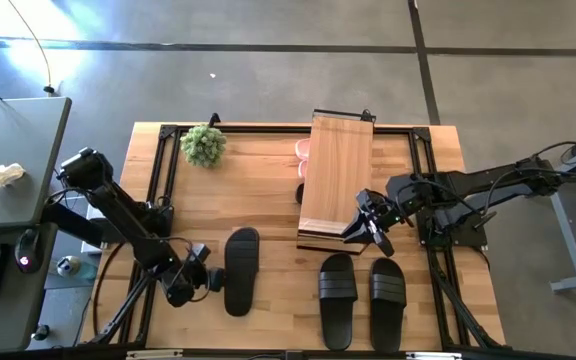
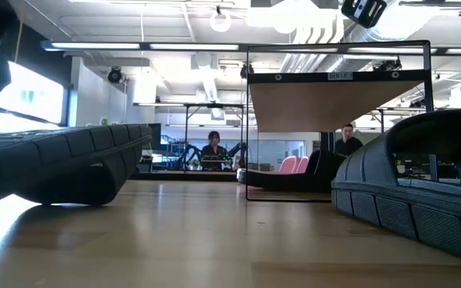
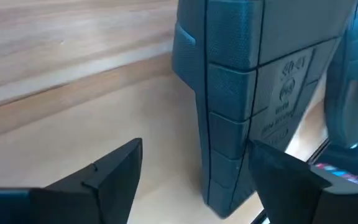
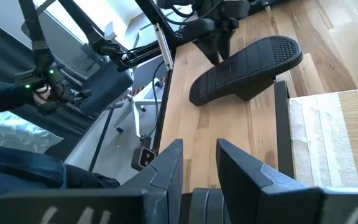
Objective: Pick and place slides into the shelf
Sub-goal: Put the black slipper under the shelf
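On the light-wood tabletop (image 1: 268,190):
Slides: a lone black ridged-sole slide (image 1: 241,270) lies sole-up near the front left; a black ribbed-strap pair (image 1: 362,297) sits front right; pale pink slides (image 1: 303,150) peek from under the shelf.
Shelf: light-wood plank shelf with black wire frame (image 1: 335,180), centre.
Left end effector (image 1: 211,281): spread, just beside the lone slide.
Right end effector (image 1: 366,232): slightly parted, at the shelf's front corner.

Overhead view straight down, low view level across the table (image 1: 268,190), wrist views close, all sharing one black slide (image 1: 241,270).
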Tool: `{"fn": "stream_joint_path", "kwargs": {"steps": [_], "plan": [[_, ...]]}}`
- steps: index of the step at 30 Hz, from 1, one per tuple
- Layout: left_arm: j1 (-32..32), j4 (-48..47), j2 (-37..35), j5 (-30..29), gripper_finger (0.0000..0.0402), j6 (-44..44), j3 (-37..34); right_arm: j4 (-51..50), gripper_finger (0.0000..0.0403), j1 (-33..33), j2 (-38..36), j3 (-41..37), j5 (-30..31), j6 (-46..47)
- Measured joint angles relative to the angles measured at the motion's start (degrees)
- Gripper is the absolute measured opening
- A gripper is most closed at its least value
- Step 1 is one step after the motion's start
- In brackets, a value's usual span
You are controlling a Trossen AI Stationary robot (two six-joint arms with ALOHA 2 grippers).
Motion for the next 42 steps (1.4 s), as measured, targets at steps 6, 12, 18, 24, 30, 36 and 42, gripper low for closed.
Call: {"fn": "stream_joint_path", "kwargs": {"steps": [6,12,18,24,30,36,42], "plan": [[0.02,22.54,0.01,-8.43,0.0261,3.59,-8.48,-0.02,0.0087,0.00,0.00,0.00,-0.02,0.25],[0.02,27.22,0.00,-9.05,0.0228,5.78,-11.00,-0.01,0.0087,0.00,0.00,0.00,-0.02,0.24],[0.04,28.22,0.00,-9.06,0.0209,7.35,-11.04,0.00,0.0087,0.00,0.00,0.00,0.45,0.05],[0.06,29.35,0.00,-6.70,0.0213,8.96,-10.80,0.00,0.0087,0.00,0.00,0.00,1.23,0.24],[0.04,28.67,0.00,-4.94,0.0235,8.34,-10.80,0.01,0.0087,0.00,0.00,0.00,1.60,0.26],[1.08,30.19,2.47,-7.62,0.0249,7.95,-10.76,0.03,0.0087,0.00,0.00,0.00,2.60,0.26],[4.94,36.94,10.94,-2.04,0.0247,11.44,-7.73,0.06,0.0087,0.00,0.00,0.00,2.63,0.34]]}}
